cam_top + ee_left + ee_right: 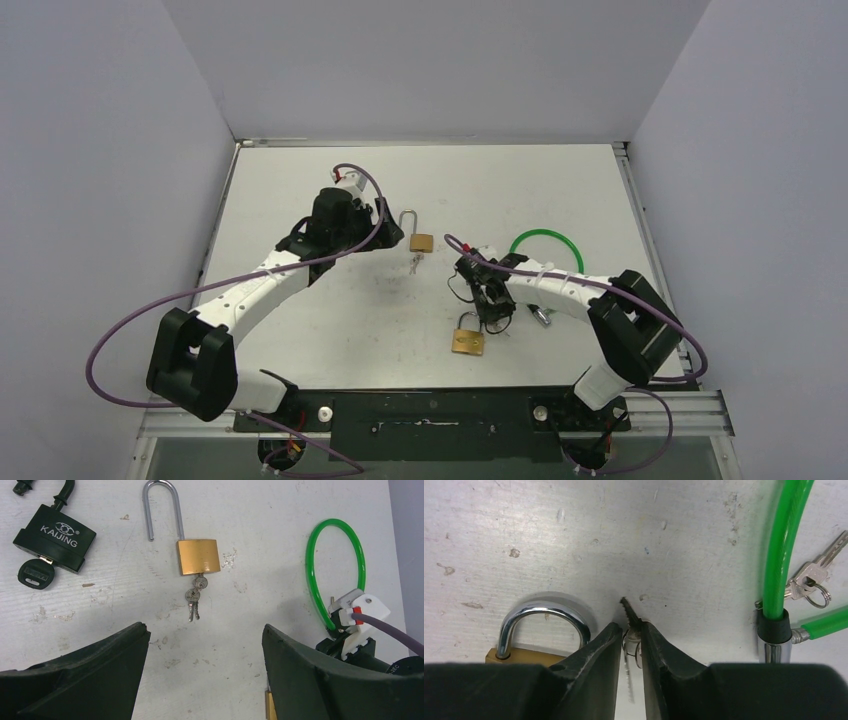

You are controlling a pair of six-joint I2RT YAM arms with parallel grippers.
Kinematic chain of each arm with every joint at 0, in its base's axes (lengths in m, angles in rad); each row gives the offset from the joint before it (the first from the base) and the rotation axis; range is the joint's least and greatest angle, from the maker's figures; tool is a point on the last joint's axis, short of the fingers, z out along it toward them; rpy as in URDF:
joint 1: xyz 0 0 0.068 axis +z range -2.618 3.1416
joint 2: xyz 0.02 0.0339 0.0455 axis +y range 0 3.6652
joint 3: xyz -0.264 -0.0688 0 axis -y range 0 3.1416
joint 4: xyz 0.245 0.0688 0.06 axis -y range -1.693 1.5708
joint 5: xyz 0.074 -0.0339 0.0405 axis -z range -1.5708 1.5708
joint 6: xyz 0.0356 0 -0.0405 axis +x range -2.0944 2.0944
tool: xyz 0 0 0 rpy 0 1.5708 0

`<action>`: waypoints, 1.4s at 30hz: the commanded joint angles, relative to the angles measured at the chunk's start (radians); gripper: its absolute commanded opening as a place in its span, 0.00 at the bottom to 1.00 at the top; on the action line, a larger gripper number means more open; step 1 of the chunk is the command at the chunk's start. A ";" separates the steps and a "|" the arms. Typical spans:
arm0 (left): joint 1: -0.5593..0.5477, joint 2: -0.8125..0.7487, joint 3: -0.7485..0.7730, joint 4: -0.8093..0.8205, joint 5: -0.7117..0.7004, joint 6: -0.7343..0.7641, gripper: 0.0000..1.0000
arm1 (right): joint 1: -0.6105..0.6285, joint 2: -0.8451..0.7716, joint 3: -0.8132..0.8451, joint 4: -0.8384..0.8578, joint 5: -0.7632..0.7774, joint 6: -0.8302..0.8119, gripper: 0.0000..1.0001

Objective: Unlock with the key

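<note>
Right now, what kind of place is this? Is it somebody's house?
Not a house, probably a robot test lab. Two white robot arms are bolted to a scuffed white table boxed in by plain grey walls, with an open brass padlock, a black padlock and a green cable lock laid out.

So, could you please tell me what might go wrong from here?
The right pincer is still closing on the key, so it may twist or slip. The closed brass padlock lies loose beside it, and the left pincer hangs open over the opened padlock, so it could slide when pushed.
</note>
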 commanded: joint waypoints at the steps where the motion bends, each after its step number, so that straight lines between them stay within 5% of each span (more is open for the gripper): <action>1: 0.008 -0.023 0.001 0.054 0.006 -0.010 0.80 | 0.008 0.015 0.023 0.019 0.066 -0.016 0.19; 8: 0.008 -0.038 -0.005 0.056 0.002 -0.020 0.80 | 0.008 -0.052 0.021 0.032 0.091 -0.008 0.00; 27: 0.007 -0.068 -0.040 0.130 0.053 -0.147 0.80 | 0.002 -0.219 -0.021 0.127 0.085 0.013 0.00; 42: -0.143 -0.044 -0.105 0.362 0.156 -0.584 0.87 | 0.006 -0.457 -0.084 0.499 -0.147 -0.110 0.00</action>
